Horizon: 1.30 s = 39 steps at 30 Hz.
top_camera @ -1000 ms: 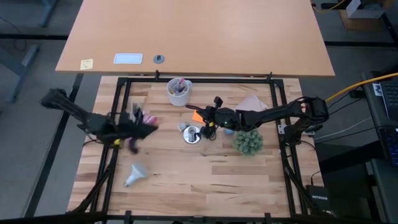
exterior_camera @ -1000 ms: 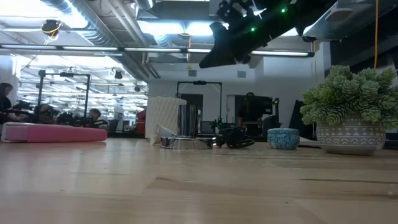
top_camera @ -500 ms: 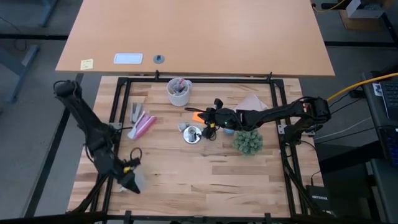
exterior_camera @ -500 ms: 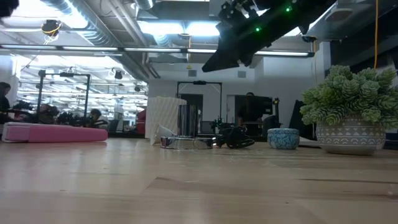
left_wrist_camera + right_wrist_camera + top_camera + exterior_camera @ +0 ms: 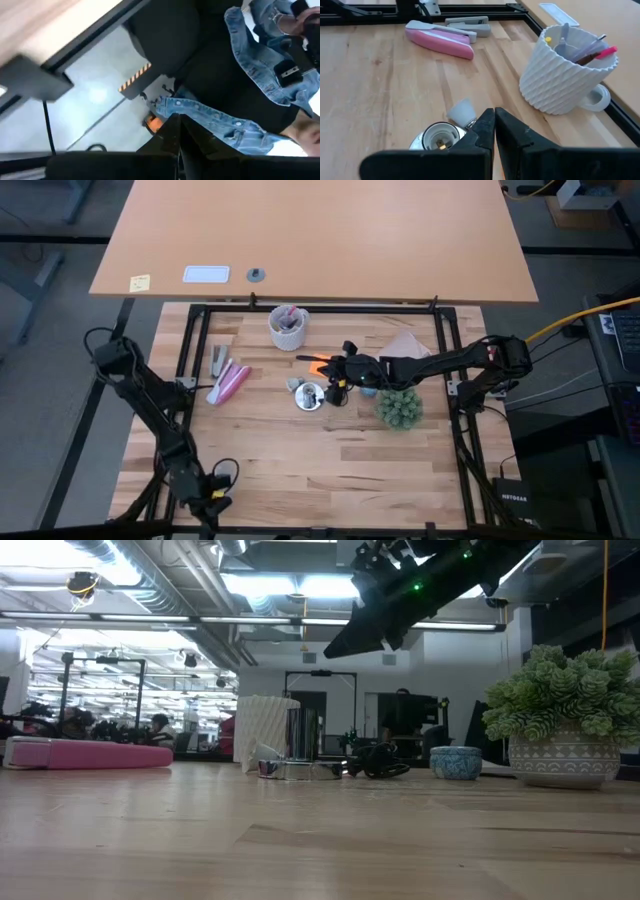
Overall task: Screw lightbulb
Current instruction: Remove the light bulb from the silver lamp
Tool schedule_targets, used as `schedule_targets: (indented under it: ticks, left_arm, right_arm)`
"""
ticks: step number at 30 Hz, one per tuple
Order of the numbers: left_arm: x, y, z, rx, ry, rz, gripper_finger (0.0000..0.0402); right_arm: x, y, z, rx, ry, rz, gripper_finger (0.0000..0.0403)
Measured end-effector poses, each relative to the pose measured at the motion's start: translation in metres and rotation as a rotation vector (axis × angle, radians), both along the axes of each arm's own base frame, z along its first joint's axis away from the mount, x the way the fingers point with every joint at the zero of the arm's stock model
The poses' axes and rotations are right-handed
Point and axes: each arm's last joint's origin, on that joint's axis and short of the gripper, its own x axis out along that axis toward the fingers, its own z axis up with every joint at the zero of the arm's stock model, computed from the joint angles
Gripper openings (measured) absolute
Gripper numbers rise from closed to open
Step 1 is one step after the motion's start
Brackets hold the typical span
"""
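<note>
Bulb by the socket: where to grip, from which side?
Grip the bulb by its white dome from above, on the side away from the socket: it lies on its side, other end by the socket. Right gripper hovers there, shut; left gripper is at the table edge.

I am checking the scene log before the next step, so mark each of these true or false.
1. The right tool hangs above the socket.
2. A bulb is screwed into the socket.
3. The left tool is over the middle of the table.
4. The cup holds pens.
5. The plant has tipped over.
1. True. The right tool is shut and hangs just above the socket.
2. False. The socket is empty; the right wrist view looks into its open mouth.
3. False. The left tool is out past the table's front left corner.
4. True. The cup has pens standing in it.
5. False. The plant stands upright in its pot, to the right of the socket in the high view.
</note>
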Motion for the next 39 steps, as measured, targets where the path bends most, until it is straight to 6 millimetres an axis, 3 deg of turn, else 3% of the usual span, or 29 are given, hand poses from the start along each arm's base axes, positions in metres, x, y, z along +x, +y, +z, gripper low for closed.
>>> schedule_targets:
  ticks: [7, 22, 39]
  left_arm:
    - [0.001, 0.012, -0.009, 0.217, -0.072, 0.051, 0.0000]
    - [0.014, 0.069, -0.021, 0.714, -0.066, 0.125, 0.0000]
    - [0.051, 0.138, -0.027, 1.123, -0.092, 0.104, 0.0000]
  right_arm:
    - [0.000, 0.000, 0.000, -0.002, 0.000, 0.009, 0.0019]
    - [0.001, 0.000, 0.001, -0.015, -0.003, 0.016, 0.0019]
    - [0.005, 0.000, 0.009, -0.035, -0.098, 0.023, 0.0019]
